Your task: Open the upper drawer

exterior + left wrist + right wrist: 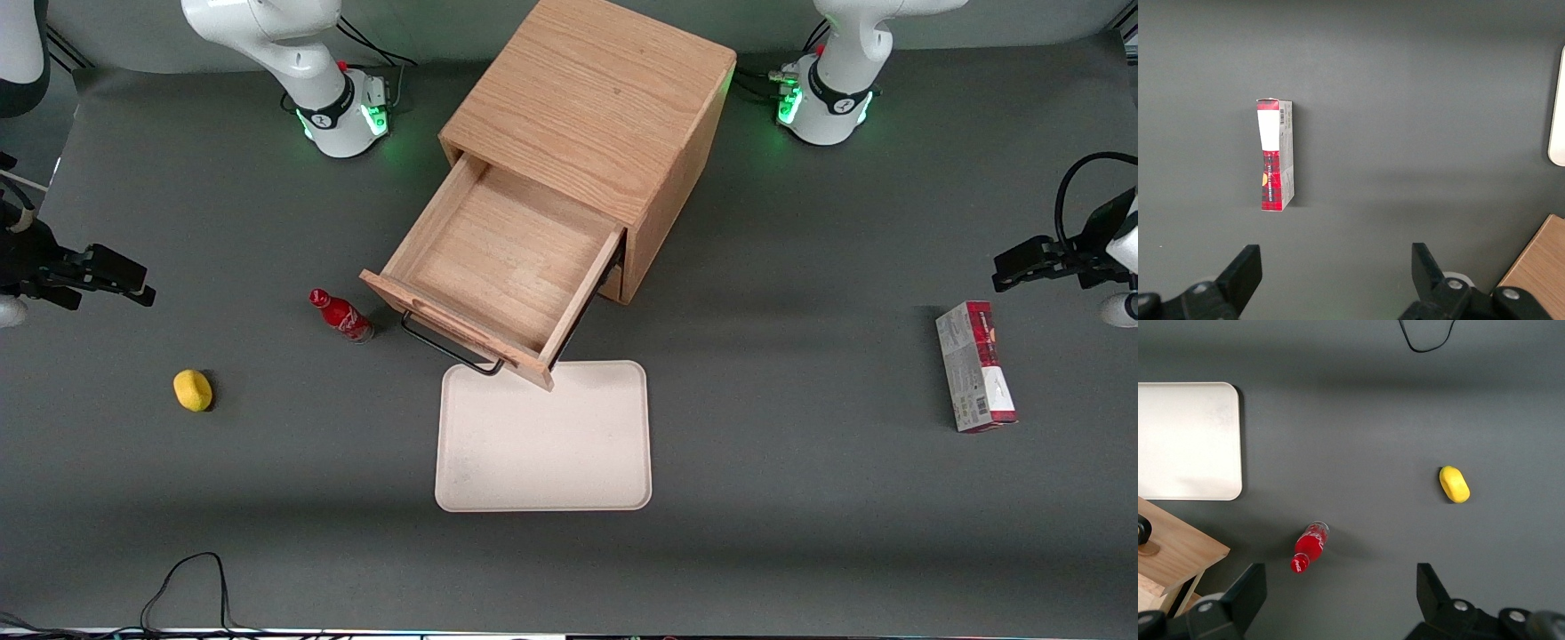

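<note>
The upper drawer (498,258) of the light oak cabinet (591,98) stands pulled far out, its shallow wooden box empty. Its thin black bar handle (449,348) faces the front camera, just above the tray. A corner of the drawer front shows in the right wrist view (1178,553). The lower drawer is hidden beneath the open one. My right gripper (133,286) hangs above the table toward the working arm's end, well apart from the drawer. It is open and empty, and its fingers (1248,590) show spread wide over bare mat in the right wrist view.
A red bottle (340,316) (1310,545) lies beside the drawer front. A yellow lemon-like object (193,390) (1454,484) lies nearer the front camera. A white tray (544,440) (1188,440) sits in front of the drawer. A red-and-grey box (975,366) (1275,155) lies toward the parked arm's end.
</note>
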### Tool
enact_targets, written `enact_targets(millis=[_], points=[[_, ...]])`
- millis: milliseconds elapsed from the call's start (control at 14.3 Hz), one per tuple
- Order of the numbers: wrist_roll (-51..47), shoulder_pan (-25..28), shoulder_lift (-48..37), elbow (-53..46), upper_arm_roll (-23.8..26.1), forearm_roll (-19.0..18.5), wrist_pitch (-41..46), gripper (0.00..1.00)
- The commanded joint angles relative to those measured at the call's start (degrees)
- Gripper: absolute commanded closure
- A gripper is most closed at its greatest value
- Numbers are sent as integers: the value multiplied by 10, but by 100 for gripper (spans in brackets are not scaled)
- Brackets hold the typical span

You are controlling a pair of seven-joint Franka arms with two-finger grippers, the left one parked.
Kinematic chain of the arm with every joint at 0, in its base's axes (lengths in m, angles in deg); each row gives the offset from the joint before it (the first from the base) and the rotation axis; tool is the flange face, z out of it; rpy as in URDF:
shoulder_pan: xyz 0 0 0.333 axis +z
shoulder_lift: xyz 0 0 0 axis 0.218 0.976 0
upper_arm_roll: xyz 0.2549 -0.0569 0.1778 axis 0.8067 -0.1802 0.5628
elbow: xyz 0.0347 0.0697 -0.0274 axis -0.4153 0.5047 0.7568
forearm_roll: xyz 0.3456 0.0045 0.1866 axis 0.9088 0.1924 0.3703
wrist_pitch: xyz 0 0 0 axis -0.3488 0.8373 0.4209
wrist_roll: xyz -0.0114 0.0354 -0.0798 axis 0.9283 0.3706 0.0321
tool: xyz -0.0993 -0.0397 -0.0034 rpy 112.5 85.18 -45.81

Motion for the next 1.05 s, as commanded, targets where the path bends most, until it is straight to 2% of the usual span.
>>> enact_targets(millis=[0, 980], points=[[-15, -4, -8, 11, 9, -8, -9, 0], [-17, -3, -5, 6, 7, -8, 7, 0]])
